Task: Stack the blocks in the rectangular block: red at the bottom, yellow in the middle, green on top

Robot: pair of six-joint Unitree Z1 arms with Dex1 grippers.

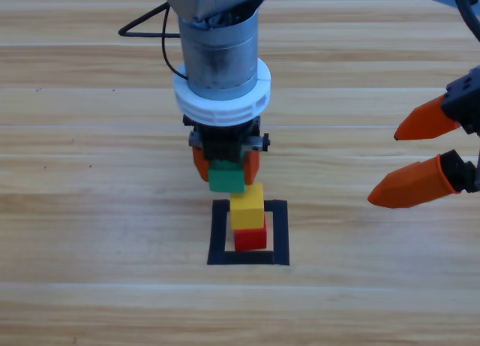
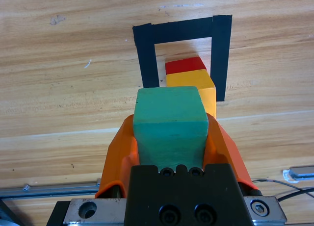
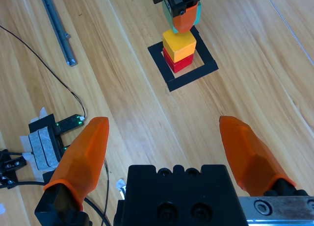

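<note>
Wooden worktop [image 1: 90,211] holds a black tape square [image 1: 281,233] with red [image 1: 250,239] inside and yellow [image 1: 247,208] on it. Left end effector [image 1: 226,166] grips green [image 1: 226,178] just behind the 2 stacked blocks. Right end effector [image 1: 420,154] waits open at the side. Last step: I think green must move forward over yellow, then come down softly.

high view looks down; both wrist views share the black outline [image 2: 221,54], right from farther.
</note>
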